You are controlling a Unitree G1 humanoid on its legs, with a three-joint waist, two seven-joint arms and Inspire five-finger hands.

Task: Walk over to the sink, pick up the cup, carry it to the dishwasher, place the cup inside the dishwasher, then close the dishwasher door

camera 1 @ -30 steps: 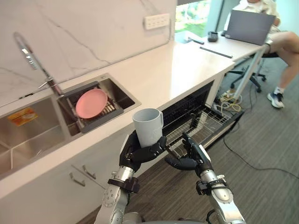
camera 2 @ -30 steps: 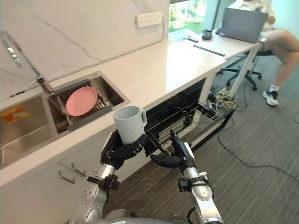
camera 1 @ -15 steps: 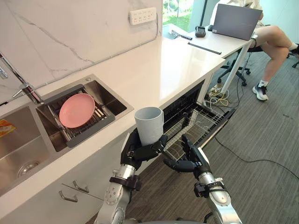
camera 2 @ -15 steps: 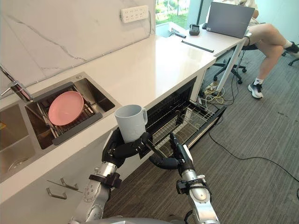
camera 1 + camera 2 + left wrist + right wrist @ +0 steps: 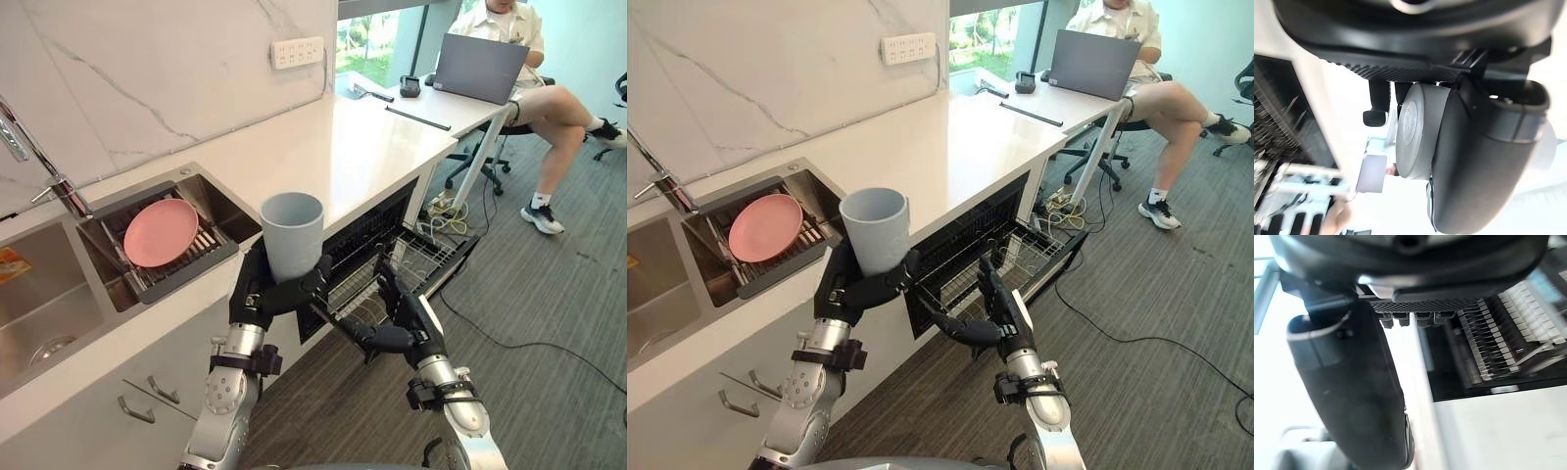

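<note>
One cup (image 5: 292,233) is all this job moves, and my left robot hand (image 5: 269,294) has it, fingers and thumb curled round its lower half, mouth up and level. The left wrist view shows the cup's base with the thumb wrapped beside it. It hangs in the air in front of the counter (image 5: 323,147), just off the dishwasher (image 5: 377,227) on the side toward the sink (image 5: 39,294), higher than the dishwasher's opening.

My right robot hand (image 5: 397,323) hovers before the dishwasher near the drawn-out rack (image 5: 423,257). Its fingers are loosely spread, holding nothing and touching nothing that I can make out.

Over the last second the whole view has swung and levelled, so the head has moved rather than the kitchen. More of the room beyond the dishwasher now shows, with a person (image 5: 514,59) seated at a laptop well past it. The grip on the cup looks unchanged and it has stayed upright through the turn.

I judge the carry is nearly done, since the rack lies within reach of both arms. What remains is passing the cup to my right hand, lowering it into the rack, letting go, then pushing the rack in and shutting the door. The pink plate (image 5: 161,232), well away from the dishwasher, plays no part.
</note>
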